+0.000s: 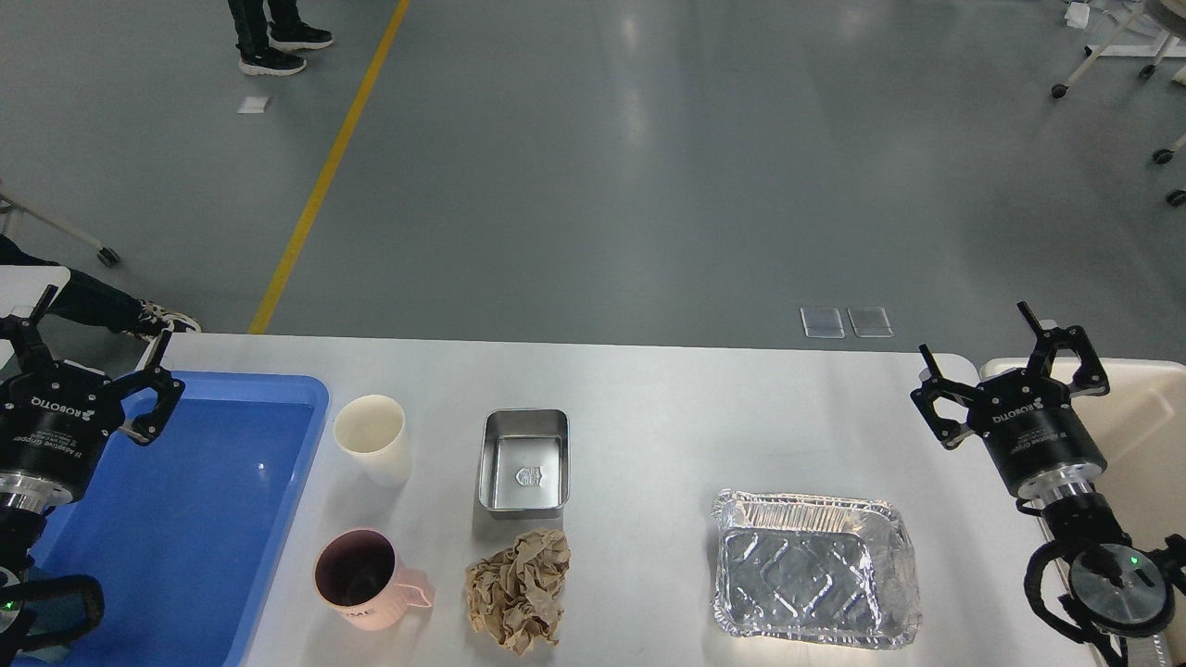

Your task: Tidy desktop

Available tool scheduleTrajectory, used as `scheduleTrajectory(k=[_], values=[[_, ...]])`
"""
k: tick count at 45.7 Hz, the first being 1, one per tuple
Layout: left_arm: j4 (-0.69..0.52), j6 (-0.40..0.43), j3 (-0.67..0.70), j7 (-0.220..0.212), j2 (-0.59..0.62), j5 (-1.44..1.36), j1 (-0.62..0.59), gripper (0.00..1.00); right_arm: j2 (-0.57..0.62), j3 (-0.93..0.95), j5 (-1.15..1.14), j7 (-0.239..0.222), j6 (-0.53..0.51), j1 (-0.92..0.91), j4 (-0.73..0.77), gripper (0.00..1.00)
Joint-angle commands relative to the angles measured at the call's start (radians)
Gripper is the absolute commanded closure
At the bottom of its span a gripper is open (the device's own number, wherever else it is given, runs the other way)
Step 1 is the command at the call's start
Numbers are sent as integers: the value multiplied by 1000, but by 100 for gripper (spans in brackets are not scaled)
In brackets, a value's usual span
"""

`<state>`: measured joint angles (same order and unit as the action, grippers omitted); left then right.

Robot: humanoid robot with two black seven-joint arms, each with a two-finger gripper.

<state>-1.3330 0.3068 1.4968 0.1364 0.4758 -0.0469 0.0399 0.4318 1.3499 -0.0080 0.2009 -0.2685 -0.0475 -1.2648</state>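
Nothing's getting grabbed yet imo. The desktop (649, 389) is filling the lower half of the view, a big white surface w/ clutter sitting mid-way: paper cup (373, 449) at 10 o'clock, steel tin (523, 460) near center, pink mug (363, 579) at 8, crumpled paper (519, 588) at 6, foil tray (815, 579) at 4. Left gripper (93, 357) is hovering over the blue tray (204, 547) at 9, fingers apart, empty. Right gripper (1010, 357) is hanging by the cream bin (1144, 435) at 3, fingers apart too. Prob parked by the drop-off spots.
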Motion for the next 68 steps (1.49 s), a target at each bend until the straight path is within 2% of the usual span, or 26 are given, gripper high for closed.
scheduleTrajectory(k=[1, 19, 25, 30, 37, 44, 50, 59, 68], values=[[0, 2, -3, 0, 0, -1, 0, 3, 2, 2, 0, 0, 0, 0, 1, 0], [1, -1, -7, 11, 1, -1, -5, 3, -1, 0, 0, 0, 0, 0, 1, 0], [6, -51, -15, 51, 9, -4, -5, 3, 1, 0, 0, 0, 0, 0, -1, 0], [3, -51, -17, 89, 4, -10, -5, 3, 1, 0, 0, 0, 0, 0, -1, 0], [3, -51, -17, 95, 3, -8, -2, 3, -2, 2, 0, 0, 0, 0, -2, 0], [-6, -60, -52, 88, 20, -7, -3, 3, -2, 2, 0, 0, 0, -2, -1, 0], [-32, -75, -150, 52, 109, -7, -9, 3, 2, 2, 0, 0, -2, -2, -2, 0], [-110, -109, -168, 2, 208, -4, 5, 3, 4, 2, 0, 0, -3, -2, -22, 0], [-149, -164, -170, -9, 306, -1, 104, 3, 4, 0, 0, -2, -5, -2, -24, 0]])
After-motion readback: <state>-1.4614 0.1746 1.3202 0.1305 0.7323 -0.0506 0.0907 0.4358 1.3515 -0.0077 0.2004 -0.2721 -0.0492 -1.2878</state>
